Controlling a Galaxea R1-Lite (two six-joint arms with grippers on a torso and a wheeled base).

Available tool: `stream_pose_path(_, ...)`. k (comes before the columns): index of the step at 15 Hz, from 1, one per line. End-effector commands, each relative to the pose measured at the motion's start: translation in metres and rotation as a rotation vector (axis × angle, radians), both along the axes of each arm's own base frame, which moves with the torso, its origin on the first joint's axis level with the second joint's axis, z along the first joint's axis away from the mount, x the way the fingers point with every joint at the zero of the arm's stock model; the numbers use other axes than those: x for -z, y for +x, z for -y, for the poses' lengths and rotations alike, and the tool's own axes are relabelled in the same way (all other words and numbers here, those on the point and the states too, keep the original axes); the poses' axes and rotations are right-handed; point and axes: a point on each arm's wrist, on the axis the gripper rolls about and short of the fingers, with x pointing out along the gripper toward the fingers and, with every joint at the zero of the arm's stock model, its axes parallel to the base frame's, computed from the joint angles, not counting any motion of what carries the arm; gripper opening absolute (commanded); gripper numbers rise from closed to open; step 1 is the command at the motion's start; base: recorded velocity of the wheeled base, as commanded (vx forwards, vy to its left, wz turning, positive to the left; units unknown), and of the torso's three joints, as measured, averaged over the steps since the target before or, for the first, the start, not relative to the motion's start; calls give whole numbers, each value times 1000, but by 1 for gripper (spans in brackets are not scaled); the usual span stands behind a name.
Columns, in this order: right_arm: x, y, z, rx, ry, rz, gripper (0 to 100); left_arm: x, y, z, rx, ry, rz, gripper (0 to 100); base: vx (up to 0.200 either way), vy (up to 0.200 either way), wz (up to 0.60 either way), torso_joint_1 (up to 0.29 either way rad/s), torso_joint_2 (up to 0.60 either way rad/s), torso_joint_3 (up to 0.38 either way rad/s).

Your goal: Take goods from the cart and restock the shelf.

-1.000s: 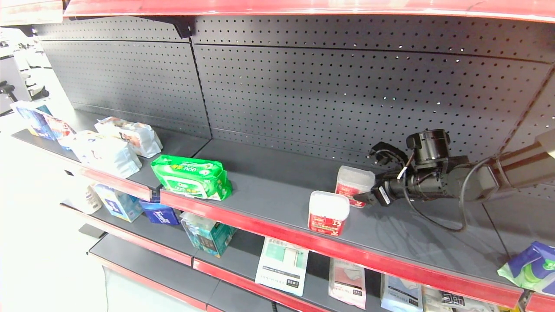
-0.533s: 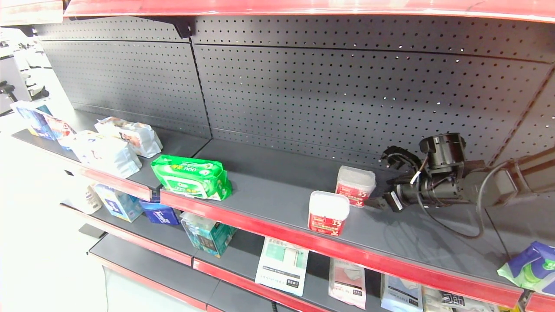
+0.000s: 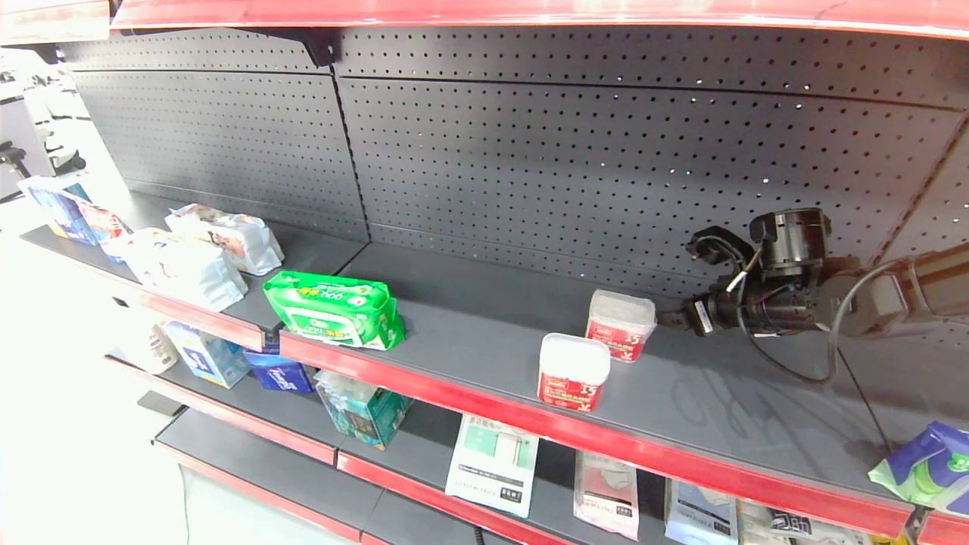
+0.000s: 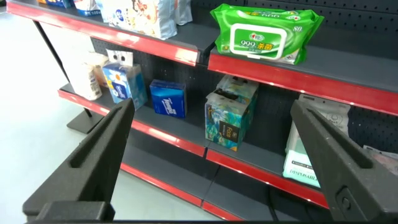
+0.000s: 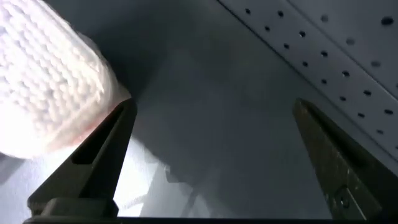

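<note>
The rear swab tub (image 3: pixel 619 324) was stood upright on the shelf (image 3: pixel 469 325), toward the perforated back panel (image 3: pixel 575 166). The front swab tub (image 3: pixel 573 371) was stood upright near the red front rail (image 3: pixel 424 387), apart from the rear one. Each tub was fitted with a translucent white top and a red label band carrying white print; the print was too small to be read.

The right gripper (image 3: pixel 666 319) was held just beside the rear swab tub, on its right, above the shelf surface. Its jaws were spread wide and nothing was held between them. Contact between one finger and the tub could not be determined.

The left gripper (image 4: pixel 211 155) was positioned in front of the lower shelves, with its jaws spread wide and nothing held.

A green wipes pack (image 3: pixel 333 309), marked with a white label panel on its face, was laid at the front rail, well to the left of the tubs. White bags (image 3: pixel 185 269) were placed further left. A teal carton (image 3: pixel 362 409) and blue cartons (image 3: pixel 280 372) were stocked on the shelf below.
</note>
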Motion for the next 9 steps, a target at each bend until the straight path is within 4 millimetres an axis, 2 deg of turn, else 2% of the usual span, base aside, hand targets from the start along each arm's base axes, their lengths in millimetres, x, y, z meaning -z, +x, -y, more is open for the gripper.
stream_pose_path(1, 0, 2, -5, -11, -1, 5, 100, 0, 0, 0, -1, 0, 0, 100, 0, 0, 0, 0, 0, 0)
stream_pose_path(5, 0, 5, -15, -34, 2, 12, 100, 0, 0, 0, -1, 0, 0, 100, 0, 0, 0, 0, 0, 0)
stream_pose_path(9, 5, 2, -14, -32, -1, -9, 100, 0, 0, 0, -1, 0, 0, 100, 0, 0, 0, 0, 0, 0)
